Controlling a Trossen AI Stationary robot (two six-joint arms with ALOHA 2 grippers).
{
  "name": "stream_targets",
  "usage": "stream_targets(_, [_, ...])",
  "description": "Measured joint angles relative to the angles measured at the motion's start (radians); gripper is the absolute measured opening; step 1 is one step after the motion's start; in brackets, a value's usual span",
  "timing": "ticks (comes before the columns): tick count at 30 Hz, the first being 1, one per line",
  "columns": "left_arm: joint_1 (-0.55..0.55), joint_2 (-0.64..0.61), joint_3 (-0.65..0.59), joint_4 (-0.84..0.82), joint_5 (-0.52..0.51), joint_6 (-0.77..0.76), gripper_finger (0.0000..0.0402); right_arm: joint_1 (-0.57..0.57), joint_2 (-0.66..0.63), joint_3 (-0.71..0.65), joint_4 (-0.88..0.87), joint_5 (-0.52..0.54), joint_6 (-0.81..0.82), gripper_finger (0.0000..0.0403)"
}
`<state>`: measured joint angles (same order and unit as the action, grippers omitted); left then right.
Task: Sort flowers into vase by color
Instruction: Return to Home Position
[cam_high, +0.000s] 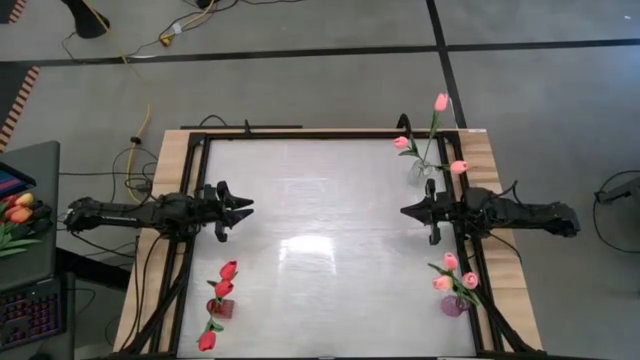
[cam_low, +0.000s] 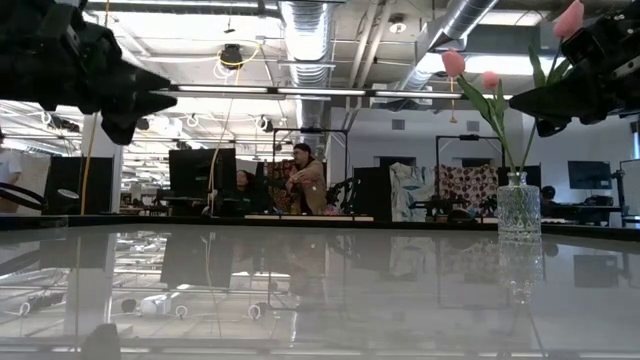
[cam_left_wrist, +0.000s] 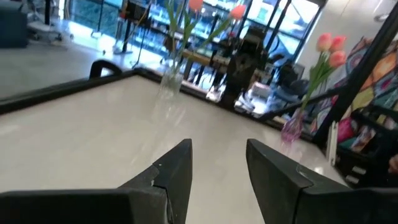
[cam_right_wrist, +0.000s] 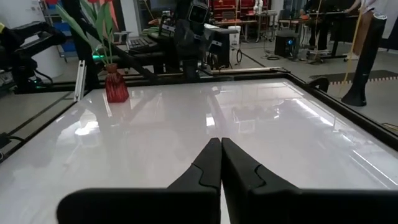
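Both arms hang over the side edges of the white table and face each other across its glossy middle. The left pincer sits about halfway along the left edge and is released: its wrist view shows the two dark fingers spread with a plain gap between them. The right pincer sits level with it at the right edge and is clenched on nothing, its fingers pressed together along their length. The flowers all stand in vases, three to each. The red tulips are in a red vase at the lower-left corner of the high view, beside the left arm. Three pink tulips are in a pink vase at the lower-right corner, just beside the right arm. Three paler, salmon-pink tulips lean apart out of a clear glass vase near the upper-right corner, on the other side of the right arm. In the low view that glass vase stands upright on the table with its heads fanned out above it. Off the table, at the far left of the high view, a bunch of orange-red tulips lies on a dark side desk. In the low view, a person sits in the room behind the table.
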<state>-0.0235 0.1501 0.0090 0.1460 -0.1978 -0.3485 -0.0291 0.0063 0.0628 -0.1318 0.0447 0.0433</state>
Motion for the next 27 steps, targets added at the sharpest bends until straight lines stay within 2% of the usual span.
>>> stream_targets(9, [0.000, 0.000, 0.008, -0.121, 0.012, 0.000, 0.0139, 0.000, 0.000, -0.001, 0.000, 0.005, 0.000, 0.0050])
stream_targets(27, [0.000, 0.000, 0.011, -0.131, 0.011, 0.000, 0.0139, 0.000, 0.000, -0.002, -0.001, 0.007, 0.001, 0.0049])
